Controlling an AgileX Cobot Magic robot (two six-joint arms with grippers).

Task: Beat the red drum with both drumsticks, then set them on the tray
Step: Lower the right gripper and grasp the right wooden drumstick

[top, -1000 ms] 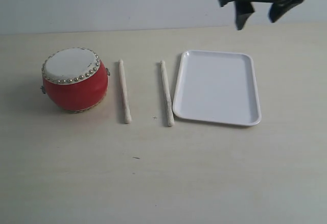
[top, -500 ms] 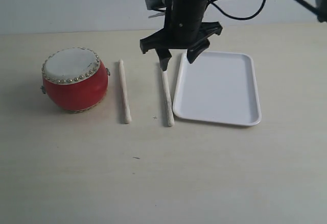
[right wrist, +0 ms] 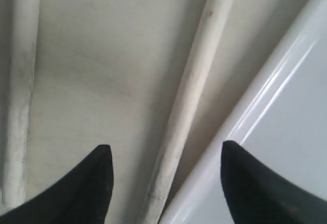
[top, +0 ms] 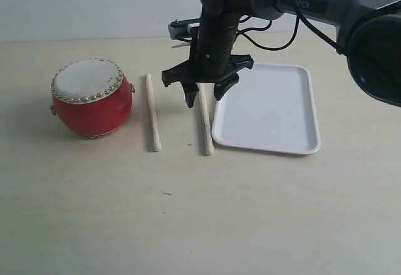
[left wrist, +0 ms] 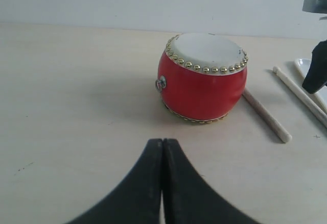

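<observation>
The red drum (top: 92, 99) (left wrist: 202, 77) stands at the table's left. Two pale drumsticks lie side by side: one (top: 153, 113) (left wrist: 266, 117) beside the drum, the other (top: 205, 121) (right wrist: 189, 101) along the left rim of the white tray (top: 269, 107) (right wrist: 276, 132). My right gripper (top: 205, 95) (right wrist: 166, 152) hangs open just above that second stick's far half, one finger on each side, one of them over the tray's rim. It grips nothing. My left gripper (left wrist: 163, 141) is shut and empty, a short way in front of the drum.
The pale wooden table (top: 200, 212) spreads bare toward the front. A plain wall (top: 94, 5) runs behind it. The right arm (top: 326, 2) reaches in from the upper right above the tray.
The right gripper has come down and leftward from the upper right, over the tray's far corner, to straddle the stick beside the tray. Drum, sticks and tray have not moved.
</observation>
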